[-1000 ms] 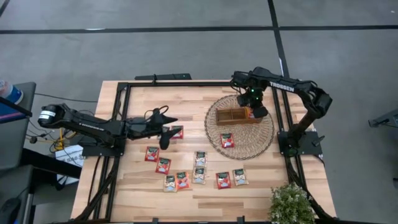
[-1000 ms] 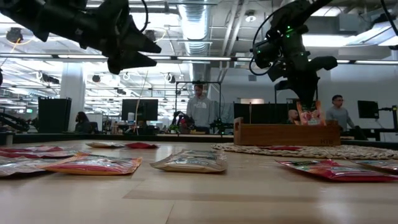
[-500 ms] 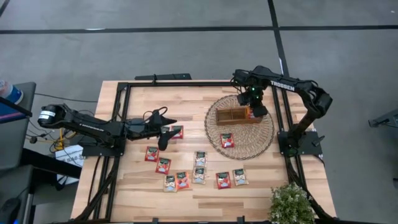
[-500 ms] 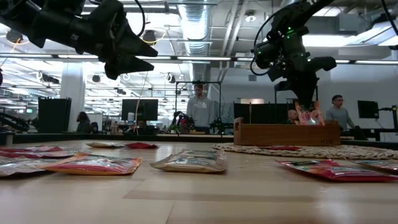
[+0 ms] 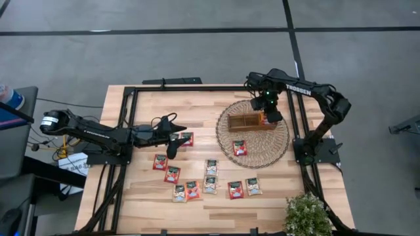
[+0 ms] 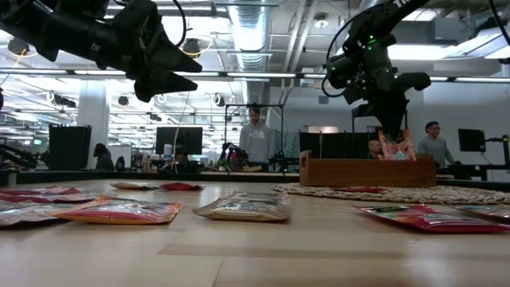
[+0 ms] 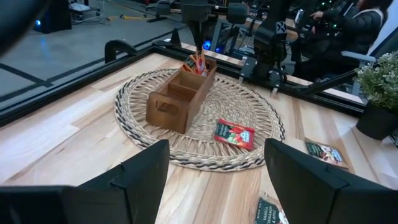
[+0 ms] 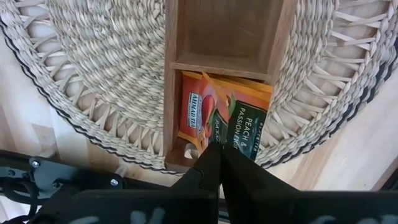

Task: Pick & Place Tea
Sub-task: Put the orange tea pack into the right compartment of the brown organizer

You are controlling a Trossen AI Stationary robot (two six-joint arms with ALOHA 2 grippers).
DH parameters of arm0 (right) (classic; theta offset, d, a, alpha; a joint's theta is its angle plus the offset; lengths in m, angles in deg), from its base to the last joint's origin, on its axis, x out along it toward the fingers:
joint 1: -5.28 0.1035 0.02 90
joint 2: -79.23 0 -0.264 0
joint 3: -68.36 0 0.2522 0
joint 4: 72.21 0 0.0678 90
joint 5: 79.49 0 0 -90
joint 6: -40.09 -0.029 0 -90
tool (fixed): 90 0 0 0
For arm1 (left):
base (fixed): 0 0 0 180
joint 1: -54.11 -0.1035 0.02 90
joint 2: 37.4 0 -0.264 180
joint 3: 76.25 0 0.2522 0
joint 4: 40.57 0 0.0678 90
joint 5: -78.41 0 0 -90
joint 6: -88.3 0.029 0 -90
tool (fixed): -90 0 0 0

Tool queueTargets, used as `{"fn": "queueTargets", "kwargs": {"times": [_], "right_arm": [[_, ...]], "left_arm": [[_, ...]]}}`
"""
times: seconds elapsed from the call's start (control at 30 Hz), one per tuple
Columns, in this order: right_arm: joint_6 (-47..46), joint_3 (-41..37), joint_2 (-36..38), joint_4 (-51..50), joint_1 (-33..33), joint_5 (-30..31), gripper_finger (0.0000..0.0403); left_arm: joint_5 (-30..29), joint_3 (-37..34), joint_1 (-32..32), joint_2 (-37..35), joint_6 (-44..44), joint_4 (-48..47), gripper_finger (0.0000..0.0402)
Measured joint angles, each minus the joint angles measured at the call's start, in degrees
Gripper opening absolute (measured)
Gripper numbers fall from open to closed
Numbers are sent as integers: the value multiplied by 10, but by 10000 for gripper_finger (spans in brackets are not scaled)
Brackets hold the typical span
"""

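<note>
Placing step: right gripper (image 5: 268, 118), upper right of frame, pinches a tea sachet (image 8: 249, 124) upright into the wooden tray (image 5: 244, 122)'s end compartment; next, release; left gripper (image 5: 174, 139) hovers wide, empty, centre-left.

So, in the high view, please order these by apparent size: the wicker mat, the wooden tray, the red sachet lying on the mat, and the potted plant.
1. Wicker mat, clearly largest.
2. Potted plant, even though the picture's edge cuts it.
3. Wooden tray.
4. Red sachet, smallest.
</note>
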Motion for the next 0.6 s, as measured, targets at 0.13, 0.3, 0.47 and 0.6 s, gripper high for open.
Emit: {"fn": "queueTargets", "kwargs": {"times": [0.13, 0.3, 0.47, 0.6], "right_arm": [[0, 0, 0, 1, 0, 2, 2], [-2, 0, 0, 1, 0, 13, 26], [-12, 0, 0, 1, 0, 13, 62], [-14, 0, 0, 1, 0, 18, 74]], "left_arm": [[0, 0, 0, 0, 0, 0, 257], [14, 0, 0, 0, 0, 0, 257], [29, 0, 0, 0, 0, 0, 257], [29, 0, 0, 0, 1, 0, 257]]}}
